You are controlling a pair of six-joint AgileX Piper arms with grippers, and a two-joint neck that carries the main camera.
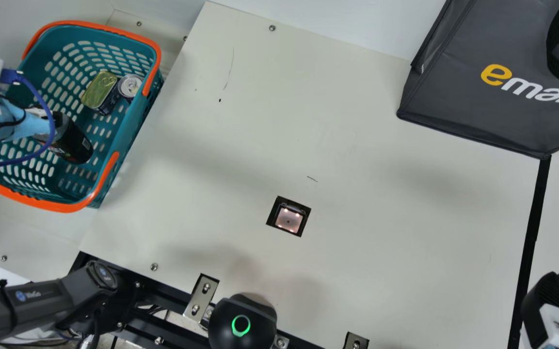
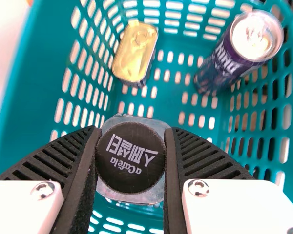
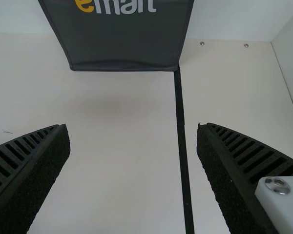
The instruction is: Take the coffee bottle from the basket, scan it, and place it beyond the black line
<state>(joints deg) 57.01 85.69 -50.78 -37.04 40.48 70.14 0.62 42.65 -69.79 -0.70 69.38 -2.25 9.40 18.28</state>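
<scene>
Left tool [image 2: 132, 131]: hugs the coffee bottle [image 1: 76, 145] by its cap [image 2: 130, 158] from both sides, down in the basket [image 1: 56, 207]. Looks like a good hold, so probably done with just the grabbing part. Next, going right: scanner [image 1: 288, 220], lit up, set in the tabletop [image 1: 381, 208]. Near the black line [image 1: 531, 235], right tool [image 3: 133, 127]: spread wide, holds nothing. Yet to do: lift the bottle out, scan it, put it past the line.
</scene>
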